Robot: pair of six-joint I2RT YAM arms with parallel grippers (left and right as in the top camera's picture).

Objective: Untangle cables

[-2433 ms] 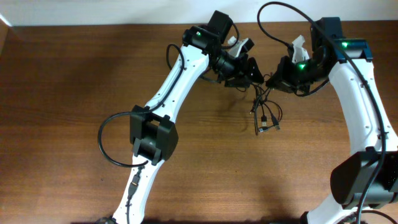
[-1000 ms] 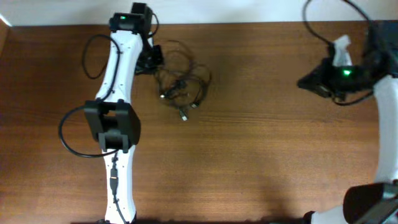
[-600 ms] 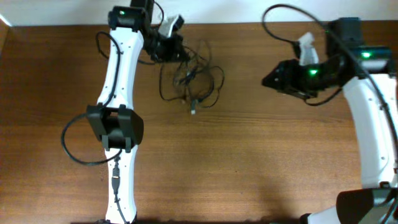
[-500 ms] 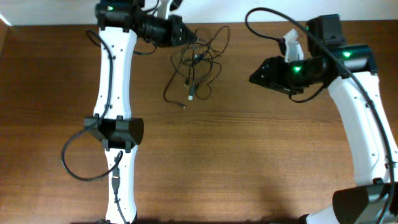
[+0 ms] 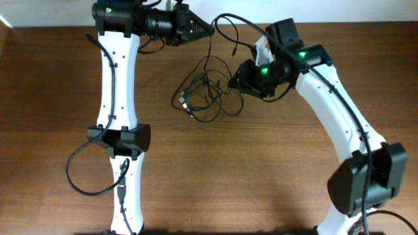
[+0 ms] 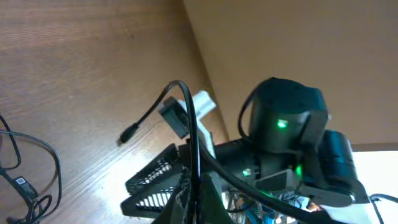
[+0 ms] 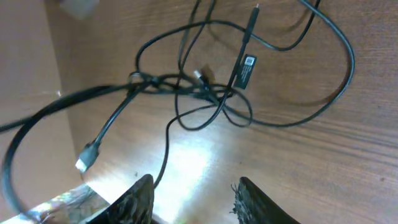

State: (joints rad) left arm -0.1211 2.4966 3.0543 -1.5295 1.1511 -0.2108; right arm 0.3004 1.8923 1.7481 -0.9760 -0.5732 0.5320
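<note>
The cables (image 5: 204, 98) lie as a loose black tangle on the wooden table, with plug ends at its left. One strand rises from the tangle to my left gripper (image 5: 206, 29) at the back edge, which is shut on it. In the left wrist view that cable (image 6: 194, 143) runs up out of the closed left gripper (image 6: 189, 190), and a plug end (image 6: 129, 132) hangs free. My right gripper (image 5: 232, 81) sits just right of the tangle. In the right wrist view the right gripper (image 7: 193, 198) is open and empty above the knotted cables (image 7: 186, 87); one strand passes by its left finger (image 7: 138, 198).
A black label tag (image 7: 245, 68) is fixed to one strand. The thick black arm cable (image 5: 245, 26) arcs between the two grippers near the back edge. The pale wall (image 5: 294, 10) borders the table behind.
My left gripper has moved left along the back edge, dragging the tangle with it. The right arm has swung left to the tangle, its jaws now open.
</note>
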